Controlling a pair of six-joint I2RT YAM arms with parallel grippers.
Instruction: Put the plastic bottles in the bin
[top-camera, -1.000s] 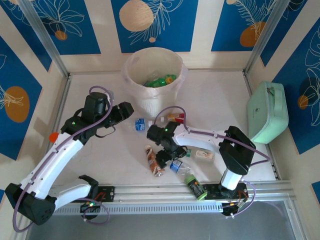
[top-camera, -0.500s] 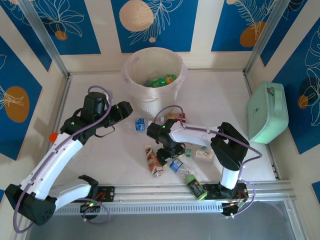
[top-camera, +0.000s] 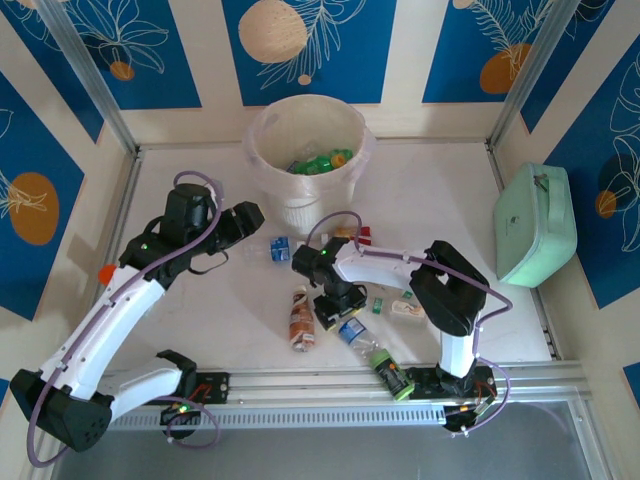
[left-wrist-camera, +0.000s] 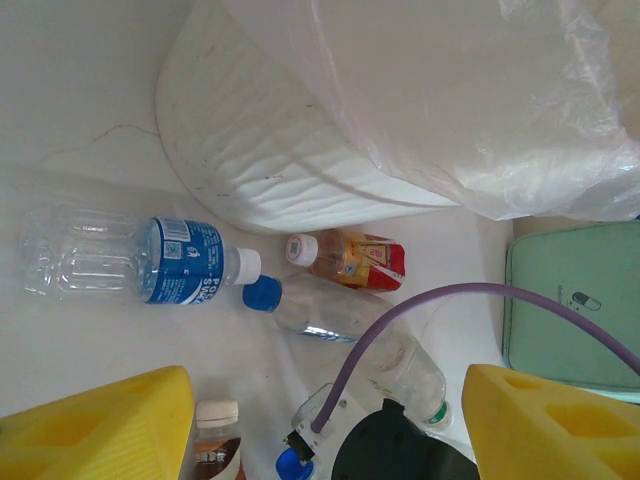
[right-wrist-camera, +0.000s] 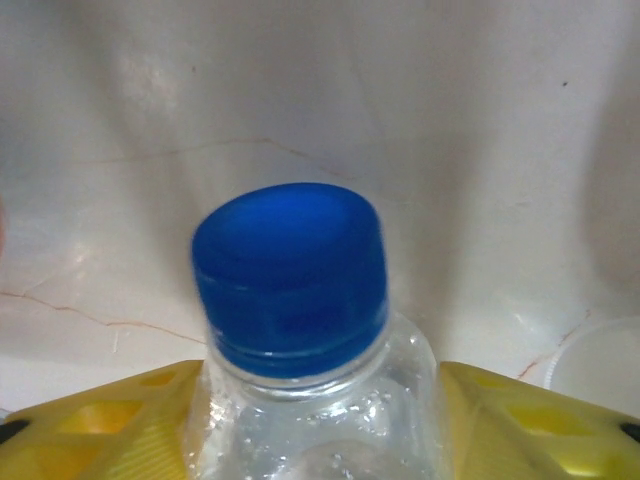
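**Right gripper closing on a blue-capped bottle, left gripper released beside the bin**

In the right wrist view we see a clear bottle with a blue cap lying between the yellow fingers. The fingers are on both sides of its shoulders, and the right gripper is closing on it. From above, that gripper is low over the table, in the middle of the loose plastic bottles at near centre.

Around it lie more bottles:
- a brown bottle just to its left;
- a green bottle on its near right, by the rail;
- a small pale bottle to the right;
- a red-labelled bottle on the far side;
- a long clear bottle with a blue label to the far left.

In the left wrist view the last two lie on their sides, close to the foot of the bin.

The bin stands at far centre, close to the back wall. Its bag liner is draped over the rim, and several green bottles lie inside.

The left gripper hangs just left of the bin's near side. Its fingers are spread wide with nothing held between them. A mint-green case lies at the table's right edge, well apart from the bottles.
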